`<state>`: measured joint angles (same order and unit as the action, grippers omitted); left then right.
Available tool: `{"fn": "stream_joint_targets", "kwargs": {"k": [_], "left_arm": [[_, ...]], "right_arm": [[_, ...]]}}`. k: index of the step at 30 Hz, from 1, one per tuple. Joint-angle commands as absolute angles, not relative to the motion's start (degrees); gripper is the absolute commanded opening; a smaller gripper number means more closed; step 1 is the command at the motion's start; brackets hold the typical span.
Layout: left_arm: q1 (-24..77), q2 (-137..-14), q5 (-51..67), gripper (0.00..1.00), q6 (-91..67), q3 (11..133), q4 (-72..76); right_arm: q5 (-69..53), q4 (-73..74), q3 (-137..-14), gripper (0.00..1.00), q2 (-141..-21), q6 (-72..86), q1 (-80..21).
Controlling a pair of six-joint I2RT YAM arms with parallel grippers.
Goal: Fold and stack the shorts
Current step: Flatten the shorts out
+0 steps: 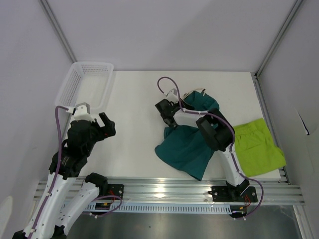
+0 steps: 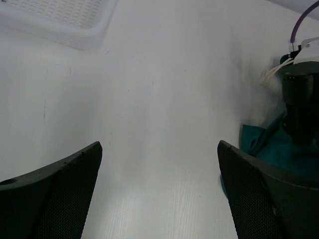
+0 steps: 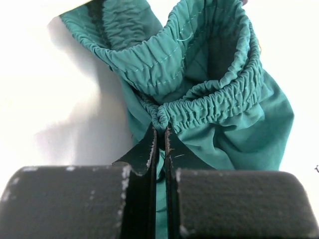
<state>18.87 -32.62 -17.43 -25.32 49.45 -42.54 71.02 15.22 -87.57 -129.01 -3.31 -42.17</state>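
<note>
**Q:** What does the right wrist view show that the overhead view does not?

**A:** The grip itself. My right fingers (image 3: 144,159) are pressed together at frame centre, pinching the gathered elastic waistband of the teal shorts (image 3: 224,124). The waist opening gapes above them. From overhead I see only that arm's wrist over the garment's upper part, and the pinch is hidden.

**Q:** And what does the overhead view alone give?

**A:** The layout. The teal shorts lie rumpled at the centre of the white surface (image 1: 134,109). The lime green shorts (image 1: 256,147) lie flat at centre right. My right arm crosses between the two pairs, so I cannot tell whether they touch. A white mesh basket (image 1: 84,84) sits at upper left.

**Q:** What about the left arm?

**A:** My left fingers (image 2: 60,189) stand spread wide and hold nothing, with bare surface between them. That wrist view catches the basket's corner at upper left and teal fabric at the right edge.
</note>
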Motion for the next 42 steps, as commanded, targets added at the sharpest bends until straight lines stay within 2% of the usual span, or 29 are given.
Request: {"fn": "stream_joint_targets", "kwargs": {"k": [1,7,12,15,16,20,28,31,33,39,42], "left_arm": [[18.1,-32.9,-16.4,0.99,-23.7,49.2,-41.0],[18.1,-32.9,-16.3,0.99,-23.7,49.1,-41.0],[18.0,-33.0,-15.9,0.99,-23.6,48.9,-40.9],[18.1,-33.0,-13.2,0.99,-22.4,48.4,-40.0],[18.1,-33.0,-12.0,0.99,-21.9,48.3,-38.9],[18.1,-33.4,-5.1,0.99,-20.8,47.2,-36.5],[19.4,-37.3,-1.2,0.99,-28.1,45.1,-33.8],[21.2,-39.7,0.9,0.99,-32.5,42.5,-25.1],[24.1,-41.9,-2.6,0.99,-34.2,40.8,-20.8],[29.4,-58.2,-6.5,0.99,-34.3,41.4,-2.2],[29.9,-68.2,-8.3,0.99,-33.5,43.4,2.4]], "right_arm": [[70.5,11.9,-87.3,0.00,-119.5,-1.7,-42.3],[58.0,17.7,-86.1,0.00,-108.5,4.3,-45.0],[37.7,22.1,-88.3,0.00,-99.5,10.7,-44.4],[23.2,23.3,-87.6,0.00,-93.1,16.2,-39.5],[13.5,22.2,-86.8,0.00,-89.9,17.9,-37.5],[-6.7,20.3,-82.3,0.00,-87.8,25.5,-26.7],[-12.9,17.2,-73.5,0.00,-90.8,22.6,-24.6],[-13.7,13.2,-69.1,0.00,-90.4,22.1,-24.3],[-14.7,10.6,-65.2,0.00,-90.2,20.9,-24.3],[-17.9,1.3,-58.0,0.00,-88.7,19.0,-25.5],[-18.3,0.6,-56.2,0.00,-87.3,17.3,-27.6]]}}
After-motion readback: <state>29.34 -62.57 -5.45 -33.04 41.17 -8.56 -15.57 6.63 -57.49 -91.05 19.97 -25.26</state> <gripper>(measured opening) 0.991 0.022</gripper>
